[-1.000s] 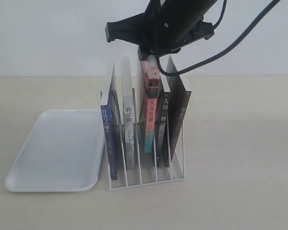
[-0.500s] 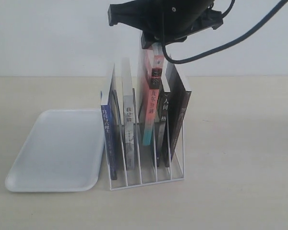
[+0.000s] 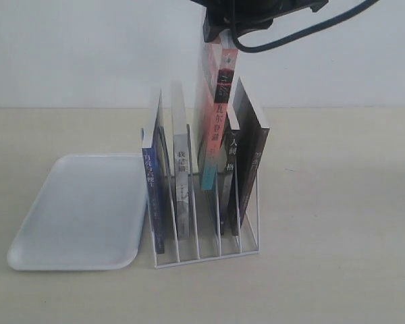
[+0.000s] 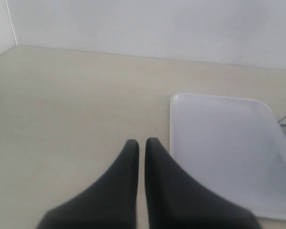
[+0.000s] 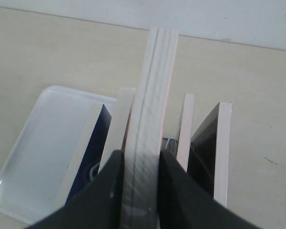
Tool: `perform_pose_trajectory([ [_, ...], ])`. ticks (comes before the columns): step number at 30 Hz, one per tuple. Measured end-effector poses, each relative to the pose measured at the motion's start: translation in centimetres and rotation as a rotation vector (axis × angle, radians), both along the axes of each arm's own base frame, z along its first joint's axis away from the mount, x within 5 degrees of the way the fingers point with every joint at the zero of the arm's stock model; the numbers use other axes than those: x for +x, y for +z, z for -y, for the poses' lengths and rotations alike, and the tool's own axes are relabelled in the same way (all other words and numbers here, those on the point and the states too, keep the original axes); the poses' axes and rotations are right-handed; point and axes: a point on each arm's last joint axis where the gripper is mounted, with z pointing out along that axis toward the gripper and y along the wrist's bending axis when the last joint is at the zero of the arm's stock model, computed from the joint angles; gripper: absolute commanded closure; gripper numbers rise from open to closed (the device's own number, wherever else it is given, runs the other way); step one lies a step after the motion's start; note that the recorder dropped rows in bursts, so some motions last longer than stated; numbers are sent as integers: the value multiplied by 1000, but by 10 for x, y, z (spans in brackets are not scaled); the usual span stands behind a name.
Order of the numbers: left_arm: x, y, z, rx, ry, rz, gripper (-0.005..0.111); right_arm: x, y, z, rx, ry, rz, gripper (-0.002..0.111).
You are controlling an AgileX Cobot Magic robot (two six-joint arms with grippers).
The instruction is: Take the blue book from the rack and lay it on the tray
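The blue book (image 3: 152, 196) stands upright in the leftmost slot of the white wire rack (image 3: 209, 260), beside the tray (image 3: 74, 209). My right gripper (image 3: 219, 30) is at the top of the exterior view, shut on the top edge of a red-and-teal-spined book (image 3: 216, 115), which hangs partly raised out of a middle slot. In the right wrist view the gripper (image 5: 140, 155) pinches that book's page edge (image 5: 155, 86), with the blue book (image 5: 90, 152) off to one side. My left gripper (image 4: 142, 142) is shut and holds nothing, hovering over the table beside the tray (image 4: 224, 148).
A grey-spined book (image 3: 181, 182) stands in the second slot and black-spined books (image 3: 246, 169) fill the right slots. The tray (image 5: 33, 148) holds nothing. A black cable (image 3: 310, 34) loops from the right arm above the rack.
The right gripper has risen, drawing the red-and-teal-spined book higher out of its slot. The blue book and the other books have not moved.
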Motion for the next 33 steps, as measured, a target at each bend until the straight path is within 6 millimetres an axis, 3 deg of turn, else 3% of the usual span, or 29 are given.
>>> perform_pose_trajectory([
  [20, 0, 0, 0, 0, 0, 0, 103, 0, -2, 0, -4, -1, -14, 108],
  [23, 0, 0, 0, 0, 0, 0, 103, 4, -11, -5, -11, 0, -37, 108],
  [26, 0, 0, 0, 0, 0, 0, 103, 13, -33, -14, -44, 0, -93, 108],
  [33, 0, 0, 0, 0, 0, 0, 103, 22, -54, -24, -53, 6, -134, 108],
])
